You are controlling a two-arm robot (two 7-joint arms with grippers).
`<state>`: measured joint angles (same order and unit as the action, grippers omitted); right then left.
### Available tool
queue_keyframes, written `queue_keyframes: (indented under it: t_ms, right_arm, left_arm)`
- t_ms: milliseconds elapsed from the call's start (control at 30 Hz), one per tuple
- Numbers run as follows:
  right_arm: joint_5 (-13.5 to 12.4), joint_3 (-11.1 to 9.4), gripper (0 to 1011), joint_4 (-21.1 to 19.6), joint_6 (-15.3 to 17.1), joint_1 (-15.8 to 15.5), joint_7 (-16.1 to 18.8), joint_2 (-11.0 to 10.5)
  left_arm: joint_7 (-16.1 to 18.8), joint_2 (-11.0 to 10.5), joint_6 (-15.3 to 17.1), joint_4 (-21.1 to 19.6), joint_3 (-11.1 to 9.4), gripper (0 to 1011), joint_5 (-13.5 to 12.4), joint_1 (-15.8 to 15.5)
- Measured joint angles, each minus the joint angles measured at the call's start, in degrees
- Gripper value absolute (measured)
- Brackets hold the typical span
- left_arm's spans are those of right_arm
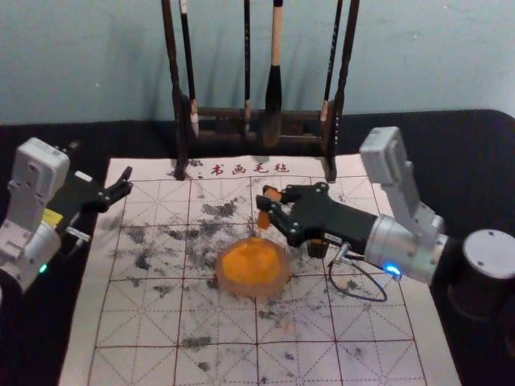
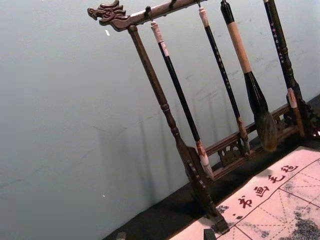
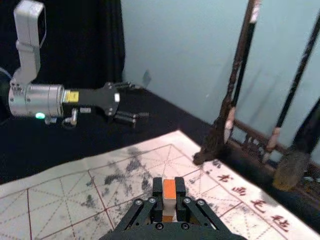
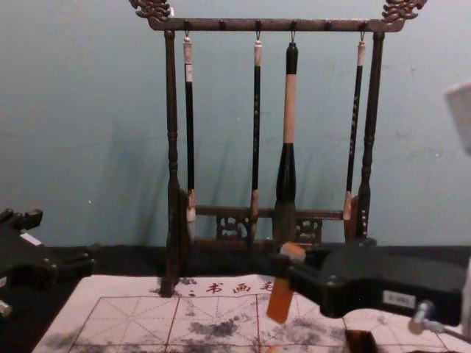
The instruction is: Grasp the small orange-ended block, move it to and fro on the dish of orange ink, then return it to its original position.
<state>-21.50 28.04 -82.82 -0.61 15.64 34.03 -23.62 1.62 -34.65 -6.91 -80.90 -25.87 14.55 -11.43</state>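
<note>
Right gripper holding the block near the ink dish.

Nearest on the printed mat sits the round dish, filled with orange. Just beyond it in the head view, the block is raised above the mat, tilted in the chest view, with orange at both ends and a pale middle. The right gripper's fingers pinch it from both sides. A small dark object stands beneath that gripper. At the mat's left edge, the left gripper is parked, fingers spread wide around nothing. Behind the mat, four brushes hang from a carved rack before a blue-grey wall.
</note>
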Motion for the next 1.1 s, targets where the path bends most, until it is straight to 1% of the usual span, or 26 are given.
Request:
queue_keyframes:
  t_ms: [167,367,567,800,1100]
  right_arm:
    - [0.50,2.62,127,3.06,2.74,3.92,1.67,0.44]
    - [1.49,5.17,127,5.41,4.39,6.77,2.85,0.44]
    - [1.39,6.35,127,6.72,5.32,7.63,3.42,0.29]
    - [0.69,6.96,127,7.64,5.83,7.74,3.38,0.45]
    - [0.57,7.53,127,8.75,5.99,7.92,2.38,1.08]
  left_arm:
    - [0.00,0.00,0.00,0.00,0.00,1001,0.00,0.00]
    - [0.00,0.00,0.00,0.00,0.00,1001,0.00,0.00]
    - [0.00,0.00,0.00,0.00,0.00,1001,0.00,0.00]
    - [0.00,0.00,0.00,0.00,0.00,1001,0.00,0.00]
    - [0.00,0.00,0.00,0.00,0.00,1001,0.00,0.00]
